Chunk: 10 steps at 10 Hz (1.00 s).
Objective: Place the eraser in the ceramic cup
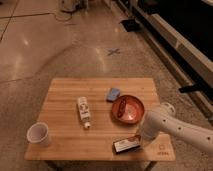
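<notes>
The eraser [125, 145], a flat black block with a white face and a red stripe, lies near the front edge of the wooden table [65, 90]. My gripper [138, 138] is at the eraser's right end, mostly hidden under my white arm [172, 129], which reaches in from the right. I cannot tell whether it touches the eraser. The white ceramic cup [39, 134] stands upright at the table's front left corner, far from the gripper.
An orange-red bowl [127, 108] sits just behind the gripper. A small blue block [113, 94] lies behind the bowl. A white tube-like bottle [84, 111] lies in the table's middle. The table's front edge is close to the eraser.
</notes>
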Tool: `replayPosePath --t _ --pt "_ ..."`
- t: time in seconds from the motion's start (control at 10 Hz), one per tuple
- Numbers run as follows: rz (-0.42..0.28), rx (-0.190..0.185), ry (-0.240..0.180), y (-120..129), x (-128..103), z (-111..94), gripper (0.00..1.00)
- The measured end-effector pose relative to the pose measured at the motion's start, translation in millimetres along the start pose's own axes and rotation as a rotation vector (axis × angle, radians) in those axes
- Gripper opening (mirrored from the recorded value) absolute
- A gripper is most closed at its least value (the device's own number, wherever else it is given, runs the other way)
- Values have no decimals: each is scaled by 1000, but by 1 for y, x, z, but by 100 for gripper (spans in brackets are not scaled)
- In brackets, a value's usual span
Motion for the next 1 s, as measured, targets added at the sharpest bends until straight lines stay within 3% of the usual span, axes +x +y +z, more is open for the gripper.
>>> replayPosePath --t 0.3,0.6,1.0 --pt "-70 38 -25 5 -11 -39 0" --pt "-162 106 -45 -16 -36 -81 0" --pt "-293 240 -66 -56 -99 -140 0"
